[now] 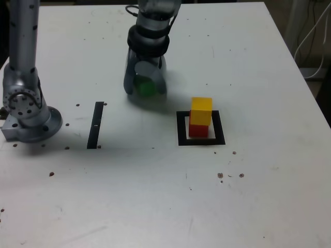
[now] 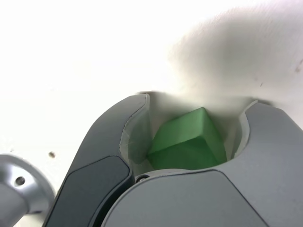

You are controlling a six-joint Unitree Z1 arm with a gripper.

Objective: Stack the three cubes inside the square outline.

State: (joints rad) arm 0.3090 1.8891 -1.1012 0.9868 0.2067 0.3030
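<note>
Pincer [image 1: 145, 92]: jaws parted astride green block [image 2: 182, 139], presumably to pinch it; firm hold cannot be told. Beyond, towards the exterior view's right: yellow block [image 1: 201, 111] on red block [image 1: 198, 130], inside black square [image 1: 219, 127], seemingly awaiting green.

Green cube [image 2: 182, 142], yellow cube [image 1: 201, 111], red cube [image 1: 198, 130], all plain

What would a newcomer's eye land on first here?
Probably the yellow cube stacked on the red cube, bright inside the black square outline right of centre in the exterior view. Next, the green cube, sitting turned between the open fingers of the gripper.
</note>
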